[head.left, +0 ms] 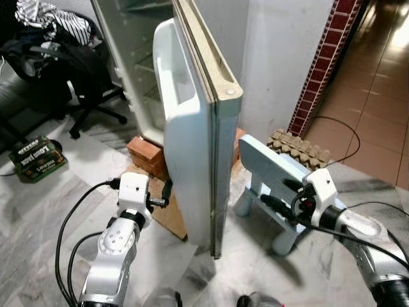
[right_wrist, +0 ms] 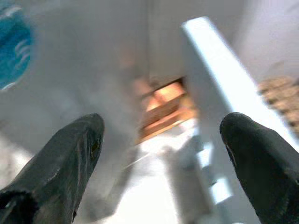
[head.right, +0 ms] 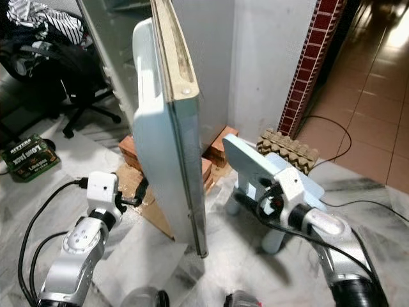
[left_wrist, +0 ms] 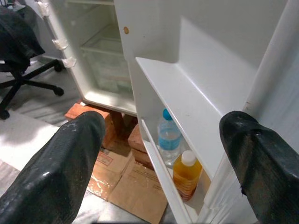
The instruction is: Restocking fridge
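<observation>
The white fridge door [head.left: 192,147] stands open, edge-on to me, with the fridge's shelves [head.left: 137,64] behind it. My left gripper [head.left: 165,195] is low at the door's inner side, open with nothing between its fingers. In the left wrist view, a water bottle [left_wrist: 168,137] with a blue cap and an orange juice bottle [left_wrist: 187,175] stand in the door's bottom rack, below a bare door shelf [left_wrist: 187,102]. My right gripper [head.left: 278,194] is open and holds nothing, on the door's outer side beside a pale blue stool [head.left: 268,163]. The right wrist view is blurred.
The fridge rests on red bricks [head.left: 146,153] over cardboard [left_wrist: 126,182]. A black office chair [head.left: 83,70] and a green box [head.left: 37,157] are to the left. An egg-tray stack [head.left: 299,148] and a red tiled pillar [head.left: 326,57] are on the right. A cable [head.left: 354,137] crosses the floor.
</observation>
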`<state>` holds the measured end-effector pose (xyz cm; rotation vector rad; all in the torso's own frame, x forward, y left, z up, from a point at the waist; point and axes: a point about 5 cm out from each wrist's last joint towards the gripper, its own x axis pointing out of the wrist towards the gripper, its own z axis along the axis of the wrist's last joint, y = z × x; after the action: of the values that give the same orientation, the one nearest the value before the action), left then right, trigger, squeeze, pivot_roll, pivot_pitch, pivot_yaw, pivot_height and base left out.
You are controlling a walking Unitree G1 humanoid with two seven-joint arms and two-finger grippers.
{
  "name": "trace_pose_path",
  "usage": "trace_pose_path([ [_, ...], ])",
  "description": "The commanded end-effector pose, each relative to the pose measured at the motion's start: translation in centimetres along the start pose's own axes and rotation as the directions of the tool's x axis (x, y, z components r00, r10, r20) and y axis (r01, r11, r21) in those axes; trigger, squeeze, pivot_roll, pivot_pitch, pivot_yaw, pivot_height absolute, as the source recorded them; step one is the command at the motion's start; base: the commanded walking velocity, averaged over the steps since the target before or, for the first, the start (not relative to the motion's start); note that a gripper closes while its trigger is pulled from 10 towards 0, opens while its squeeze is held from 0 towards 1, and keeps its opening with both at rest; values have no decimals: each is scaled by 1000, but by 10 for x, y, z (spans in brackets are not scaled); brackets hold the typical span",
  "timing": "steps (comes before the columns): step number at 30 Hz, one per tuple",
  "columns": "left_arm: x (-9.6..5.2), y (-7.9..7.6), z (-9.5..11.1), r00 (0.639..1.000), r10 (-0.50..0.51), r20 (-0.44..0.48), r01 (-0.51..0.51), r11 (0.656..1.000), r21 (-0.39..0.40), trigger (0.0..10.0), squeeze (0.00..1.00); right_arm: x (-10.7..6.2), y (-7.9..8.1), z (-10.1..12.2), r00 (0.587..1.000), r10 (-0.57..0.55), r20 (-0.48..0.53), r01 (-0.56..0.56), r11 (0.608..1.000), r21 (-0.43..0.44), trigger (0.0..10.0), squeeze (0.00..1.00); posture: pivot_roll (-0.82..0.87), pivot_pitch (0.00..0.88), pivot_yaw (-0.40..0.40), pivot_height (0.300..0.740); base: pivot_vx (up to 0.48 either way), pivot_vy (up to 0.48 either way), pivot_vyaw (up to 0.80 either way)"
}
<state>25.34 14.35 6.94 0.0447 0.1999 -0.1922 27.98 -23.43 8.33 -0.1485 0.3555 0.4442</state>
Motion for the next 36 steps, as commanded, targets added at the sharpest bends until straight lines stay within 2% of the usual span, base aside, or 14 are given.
trace_pose_path([
  [1, 2, 1, -1, 1000, 15, -13, -15, 1000, 13, 10000, 0, 14, 2, 31, 986, -103, 132, 102, 995, 17, 10000, 0, -38, 20, 65, 740, 0, 0, 0],
  [4, 2, 3, 1, 999, 33, -7, -33, 999, 19, 10000, 0, 29, 19, 55, 961, -146, 236, 118, 984, 130, 10000, 0, -34, 22, 66, 740, 0, 0, 0],
  [8, 1, 8, 3, 997, 81, 0, -81, 997, -1, 10000, 0, 50, 57, 86, 930, -69, 360, -8, 978, 208, 10000, 0, -20, 22, 63, 740, 0, 0, 0],
  [12, 1, 12, 3, 994, 105, 0, -105, 994, -12, 10000, 0, 55, 73, 94, 927, 6, 376, -94, 972, 215, 10000, 0, -9, 19, 55, 740, 0, 188, 0],
  [14, 1, 12, 3, 994, 109, -2, -109, 994, -13, 10000, 0, 56, 75, 94, 929, 19, 370, -106, 970, 217, 10000, 0, -8, 18, 52, 740, 0, 450, 0],
  [23, 3, 12, 3, 993, 114, -1, -114, 993, -9, 10000, 0, 59, 67, 88, 942, -63, 330, -24, 968, 251, 10000, 0, -12, 11, 54, 740, 0, 480, 0],
  [34, 6, 14, 5, 991, 131, 6, -131, 991, 2, 10000, 0, 64, 67, 87, 948, -82, 306, 7, 971, 237, 10000, 0, -6, 2, 56, 740, 0, 480, 0],
  [36, 7, 14, 6, 991, 133, 6, -133, 991, 2, 10000, 0, 67, 65, 87, 951, -124, 284, 55, 969, 242, 10000, 0, -10, 5, 59, 740, 0, 480, 0],
])
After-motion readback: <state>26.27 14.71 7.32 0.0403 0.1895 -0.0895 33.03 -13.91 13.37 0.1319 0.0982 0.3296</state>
